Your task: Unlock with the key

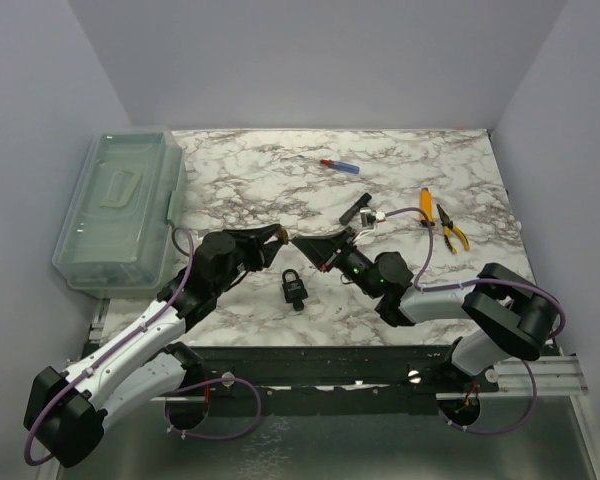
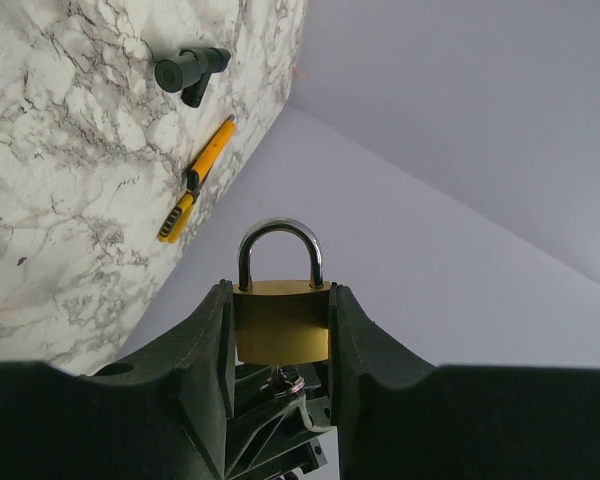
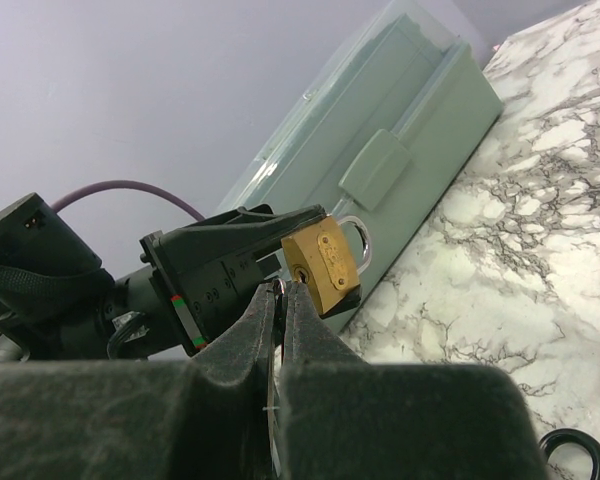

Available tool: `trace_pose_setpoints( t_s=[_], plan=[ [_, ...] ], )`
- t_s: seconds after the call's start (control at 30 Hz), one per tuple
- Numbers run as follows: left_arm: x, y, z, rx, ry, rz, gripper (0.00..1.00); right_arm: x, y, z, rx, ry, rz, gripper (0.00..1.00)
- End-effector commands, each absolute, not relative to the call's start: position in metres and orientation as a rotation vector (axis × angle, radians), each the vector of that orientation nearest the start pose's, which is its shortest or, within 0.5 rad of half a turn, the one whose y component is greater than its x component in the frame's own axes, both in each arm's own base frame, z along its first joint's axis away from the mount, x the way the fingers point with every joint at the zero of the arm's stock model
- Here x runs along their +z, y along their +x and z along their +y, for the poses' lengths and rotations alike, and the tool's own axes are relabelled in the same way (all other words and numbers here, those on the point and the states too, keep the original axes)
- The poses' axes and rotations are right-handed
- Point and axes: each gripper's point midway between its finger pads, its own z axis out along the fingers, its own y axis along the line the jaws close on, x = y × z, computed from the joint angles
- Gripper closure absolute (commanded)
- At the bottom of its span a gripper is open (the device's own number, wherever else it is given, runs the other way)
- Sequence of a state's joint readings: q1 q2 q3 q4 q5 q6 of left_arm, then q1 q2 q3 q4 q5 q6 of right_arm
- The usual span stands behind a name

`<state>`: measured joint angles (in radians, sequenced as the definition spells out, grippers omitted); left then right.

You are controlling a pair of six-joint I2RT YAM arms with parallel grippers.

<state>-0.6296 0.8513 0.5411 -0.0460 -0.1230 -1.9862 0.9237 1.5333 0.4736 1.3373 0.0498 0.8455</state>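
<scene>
- Marble table [image 1: 242, 190], near its centre: left gripper [image 1: 272, 236] clamps brass padlock [image 3: 322, 262], shackle [image 2: 280, 226] closed.
- Right gripper [image 3: 282, 298] pinches key [image 2: 283, 377] at keyhole; insertion apparently underway.
- Next: seat fully, then twist.

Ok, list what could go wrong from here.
1. The key shows only as a thin edge between the fingers of the shut right gripper, with its tip close to the keyhole of the brass padlock. If it is slightly off line, it may jam or slip in the grip.
2. The left gripper clamps only the sides of the lock body, in mid-air. A push or twist from the key might turn it or slide it out.
</scene>
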Motion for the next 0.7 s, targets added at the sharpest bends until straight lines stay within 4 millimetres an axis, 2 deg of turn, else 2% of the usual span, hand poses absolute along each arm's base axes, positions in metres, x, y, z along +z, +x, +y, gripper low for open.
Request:
trace_pose_setpoints(
  t_s=[0.0,0.4,0.67],
  plan=[
    [0.236,0.268,-0.212,-1.55,-1.494,1.672,1.0,0.236,0.243,0.365,1.463,-0.023,1.449,0.99],
    [0.237,0.268,-0.213,-1.554,-1.486,1.674,1.0,0.231,0.252,0.365,1.423,0.021,1.477,0.99],
    [0.243,0.271,-0.212,-1.542,-1.469,1.658,1.0,0.217,0.264,0.367,1.327,0.095,1.572,0.99]
  ],
)
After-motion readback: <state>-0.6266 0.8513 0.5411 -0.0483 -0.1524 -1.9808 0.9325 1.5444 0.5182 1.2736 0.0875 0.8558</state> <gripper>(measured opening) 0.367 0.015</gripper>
